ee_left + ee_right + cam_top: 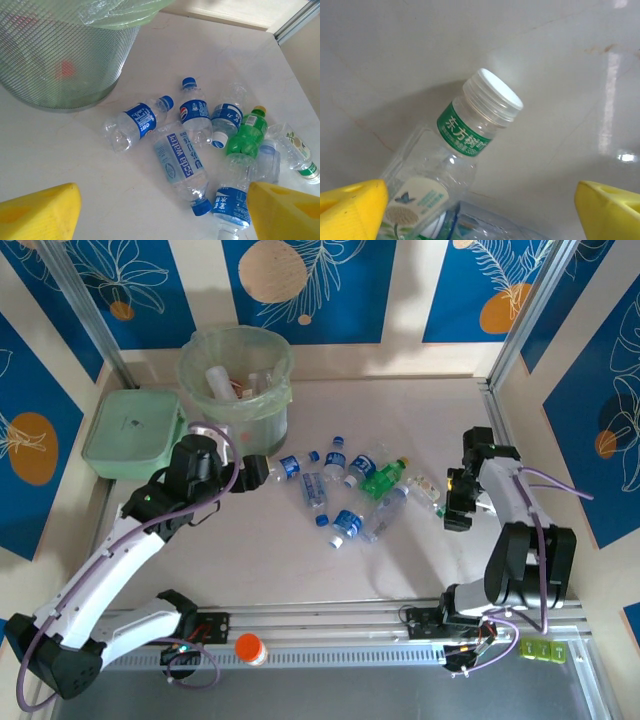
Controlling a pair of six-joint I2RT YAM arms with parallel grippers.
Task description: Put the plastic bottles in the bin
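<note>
Both arms [100, 565] outstretched; left tool [162, 212], right tool [480, 210] wide-jawed by plastic bottles [180, 160].

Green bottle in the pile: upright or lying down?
Lying down: the green bottle rests on its side among clear bottles on the table.

On my left wrist feed the bin [65, 55] reads as translucent pale green with a fine grid pattern and a red blur inside. The plastic bottles [180, 160] are mostly clear with blue caps and blue-and-white labels, apart from one bright green bottle [246, 137] with a yellow cap. The pads [42, 212] of the left gripper [162, 200] are yellow. My right wrist feed gives me a clear bottle [455, 150] with a white cap and a green band lettered in white, over a pale grey-beige table [395, 50], while overhead the wall panels [340, 290] are deep blue with white leaf outlines and orange discs.
</note>
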